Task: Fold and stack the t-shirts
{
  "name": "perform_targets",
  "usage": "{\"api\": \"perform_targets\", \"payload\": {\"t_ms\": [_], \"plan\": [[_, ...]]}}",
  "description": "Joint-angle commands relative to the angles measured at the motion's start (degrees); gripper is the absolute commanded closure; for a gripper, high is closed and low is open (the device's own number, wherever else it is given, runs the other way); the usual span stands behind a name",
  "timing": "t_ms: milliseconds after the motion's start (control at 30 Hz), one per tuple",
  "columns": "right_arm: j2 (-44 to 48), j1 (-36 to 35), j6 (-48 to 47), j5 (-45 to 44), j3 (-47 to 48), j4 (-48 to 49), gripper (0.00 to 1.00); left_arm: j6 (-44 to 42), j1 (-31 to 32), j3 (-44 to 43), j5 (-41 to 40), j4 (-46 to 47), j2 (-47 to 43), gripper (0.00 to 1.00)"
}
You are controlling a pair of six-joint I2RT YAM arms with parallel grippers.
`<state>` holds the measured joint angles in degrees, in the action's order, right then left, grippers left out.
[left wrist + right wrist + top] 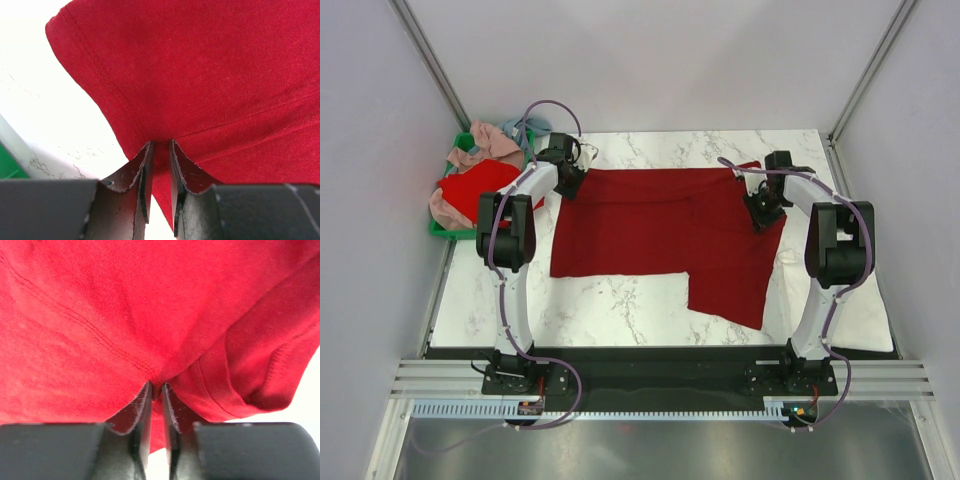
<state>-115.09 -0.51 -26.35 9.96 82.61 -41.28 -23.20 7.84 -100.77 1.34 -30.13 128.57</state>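
A dark crimson t-shirt point(660, 225) lies spread flat on the marble table, with one sleeve hanging toward the front right. My left gripper point(570, 185) sits at the shirt's far left corner. In the left wrist view its tips point(160, 145) are shut on a small fold of the crimson cloth point(200, 75) near the hem. My right gripper point(760, 215) is at the shirt's right side by the sleeve. In the right wrist view its tips point(156, 386) pinch a ridge of the crimson cloth point(150, 300) beside a stitched hem.
A green crate point(442, 230) stands at the far left edge and holds a bright red t-shirt point(475, 190), a dusty pink one point(490, 140) and a light blue one point(520, 128). What looks like a cream-white cloth point(845, 300) lies flat at the right front.
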Motion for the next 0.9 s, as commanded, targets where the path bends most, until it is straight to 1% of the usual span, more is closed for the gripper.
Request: {"api": "perform_targets", "payload": {"t_ms": [0,100,233,433,867], "plan": [[5.0,0.2,0.2,-0.8,0.9,0.1,0.8,0.3,-0.3,-1.6,-1.1,0.1,1.0,0.74],[6.6,0.3,0.5,-0.6,1.7,-1.5,0.84,0.4,-0.4,-2.1,-1.0,0.0,1.2,0.74],[8.4,0.2,1.0,-0.5,2.1,-3.1,0.84,0.8,-0.4,-2.6,-0.8,0.0,1.2,0.74],[9.4,0.3,1.6,0.7,1.7,-5.2,0.9,0.9,-0.5,-3.0,-0.6,0.1,1.3,0.74],[10.4,-0.7,3.0,3.3,2.7,-7.6,0.91,1.7,-0.7,-3.1,-0.5,0.0,1.4,0.75]]}}
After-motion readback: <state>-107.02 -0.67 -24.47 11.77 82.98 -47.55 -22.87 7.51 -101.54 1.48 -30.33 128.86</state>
